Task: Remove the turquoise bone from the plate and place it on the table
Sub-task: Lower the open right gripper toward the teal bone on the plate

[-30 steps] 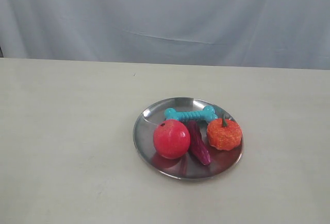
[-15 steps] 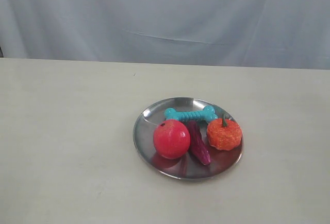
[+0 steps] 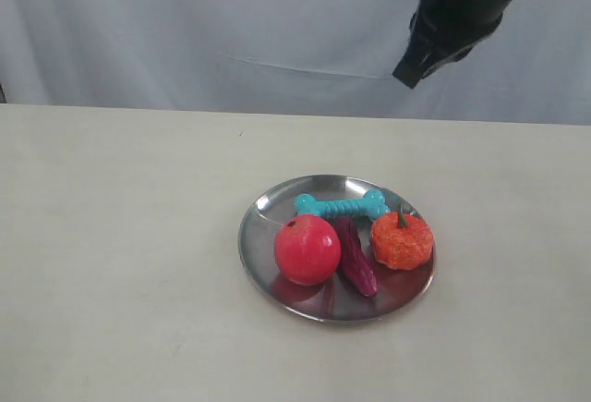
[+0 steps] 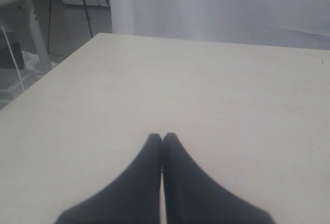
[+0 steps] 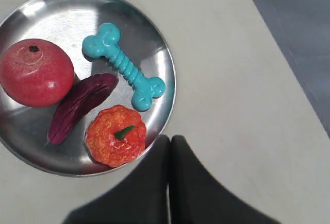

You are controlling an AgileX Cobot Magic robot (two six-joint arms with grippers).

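The turquoise bone [image 3: 342, 205] [image 5: 124, 65] lies on the far part of the silver plate [image 3: 268, 206] [image 5: 51, 10], which rests on the cream table [image 3: 120, 236]. High above the plate's far right side hangs my right arm; its gripper [image 3: 406, 77] [image 5: 169, 139] is shut and empty, well clear of the bone. My left gripper [image 4: 162, 136] is shut too, holding nothing, over bare tabletop, and it does not show in the exterior view.
Sharing the plate with the bone are a red apple-like fruit [image 3: 307, 249] [image 5: 35, 72], a dark purple toy [image 3: 355, 256] [image 5: 80, 105] and an orange pumpkin [image 3: 402, 240] [image 5: 115, 136]. A grey-blue cloth [image 3: 231, 32] backs the table. The table's edge [image 5: 289, 54] runs near the plate.
My right arm has come into the exterior view at the top right, above the plate. The plate and the toys on it have not moved.
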